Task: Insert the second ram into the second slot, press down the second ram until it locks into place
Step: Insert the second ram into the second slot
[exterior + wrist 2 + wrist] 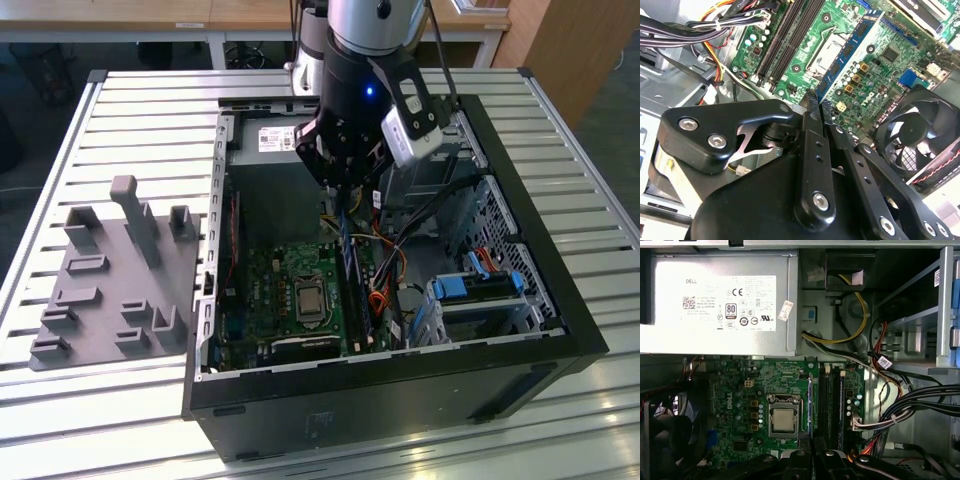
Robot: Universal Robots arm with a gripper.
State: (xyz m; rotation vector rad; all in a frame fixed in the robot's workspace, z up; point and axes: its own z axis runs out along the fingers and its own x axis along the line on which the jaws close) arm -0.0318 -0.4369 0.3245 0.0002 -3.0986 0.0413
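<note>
Gripper [818, 100] clenched on the ram [850, 52] inside an open case [380, 410].
The case lies on the table [120, 110], toward the exterior view's right. Over its motherboard [735, 390], the gripper grasps the ram's far end. The ram stands on edge beside the socket [784, 421], running along the black slots [790, 40]. Whether it touches a slot, I cannot tell.

The second ram [352, 280] stands on the motherboard [265, 290].
</note>
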